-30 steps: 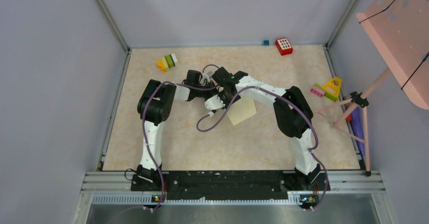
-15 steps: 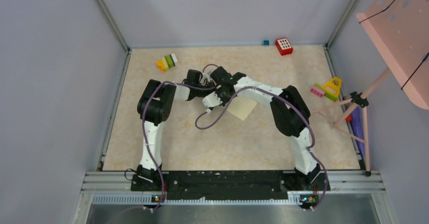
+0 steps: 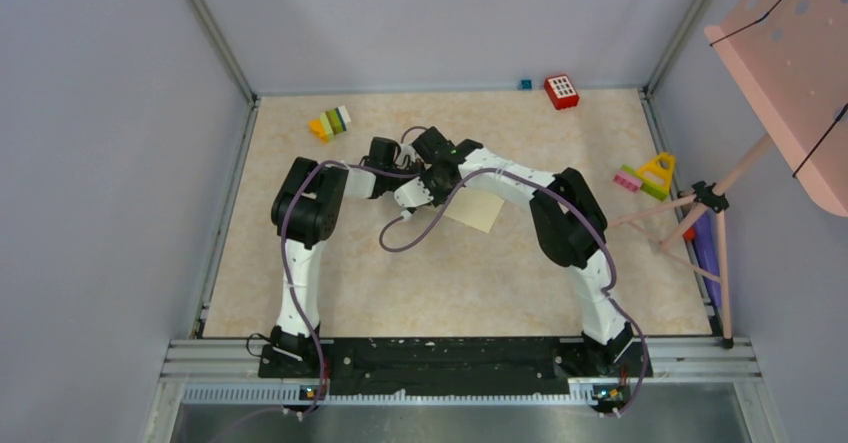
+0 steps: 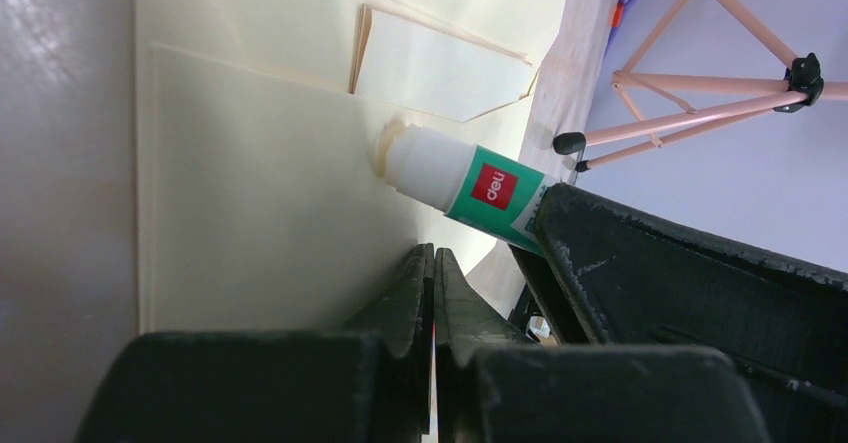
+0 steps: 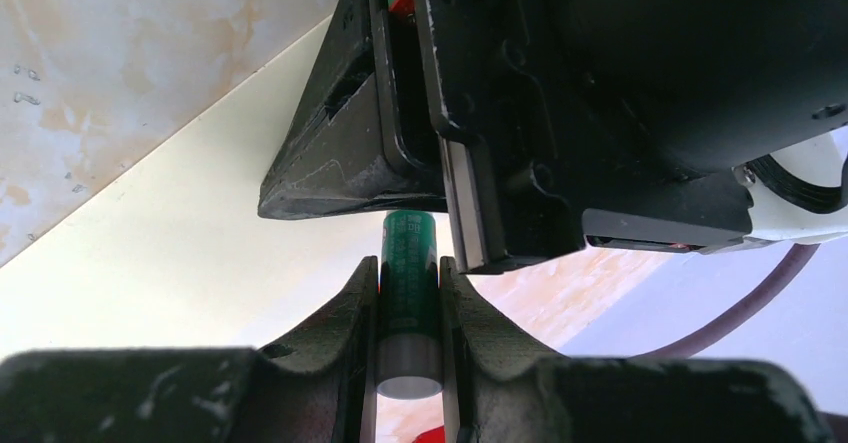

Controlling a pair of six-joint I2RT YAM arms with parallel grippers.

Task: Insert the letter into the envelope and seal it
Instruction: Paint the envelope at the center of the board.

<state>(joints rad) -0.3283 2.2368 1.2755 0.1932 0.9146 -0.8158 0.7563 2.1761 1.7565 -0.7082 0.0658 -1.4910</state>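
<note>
**Envelope (image 3: 478,211) flat at mid-worktop (image 3: 300,283), beneath both wrists; gluing stage, by the look of it.**

Pale cream paper. A pointed pale fold (image 4: 440,68), likely the flap, lies beyond the glue point. Right tool (image 5: 408,268) is clenched on a green-and-white glue stick (image 4: 460,175), whose white tip touches the envelope face just beside that fold. Left tool (image 4: 432,258) is fully closed, close over the paper; whether an edge is pinched between its fingers cannot be told. Handling estimate: a light, thin, limp sheet, prone to sliding on the smooth worktop and to creasing or buckling under the stick's drag. Best held at an edge or corner, pinched or pressed flat, near the glue line but clear of wet glue. Letter not distinguishable in these views.
</note>
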